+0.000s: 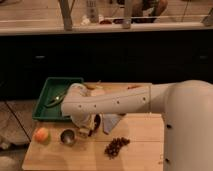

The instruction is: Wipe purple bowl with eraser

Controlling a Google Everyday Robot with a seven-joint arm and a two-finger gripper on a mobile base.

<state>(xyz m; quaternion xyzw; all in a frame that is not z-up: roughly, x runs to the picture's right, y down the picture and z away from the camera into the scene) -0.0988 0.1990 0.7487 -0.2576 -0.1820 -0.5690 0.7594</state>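
Observation:
The purple bowl (97,125) sits on the wooden table (145,135), and only a dark glossy edge shows beside my arm. My gripper (84,126) is low over the bowl's left side, between the bowl and the steel cup (67,136). My white forearm covers most of the bowl. A small pale piece (82,131) shows at the gripper's tip. I cannot tell whether it is the eraser.
A green tray (50,100) stands at the table's back left. An orange fruit (42,134) lies at the front left. A bunch of dark grapes (116,146) lies at the front middle. A grey-blue flat piece (112,123) lies right of the bowl.

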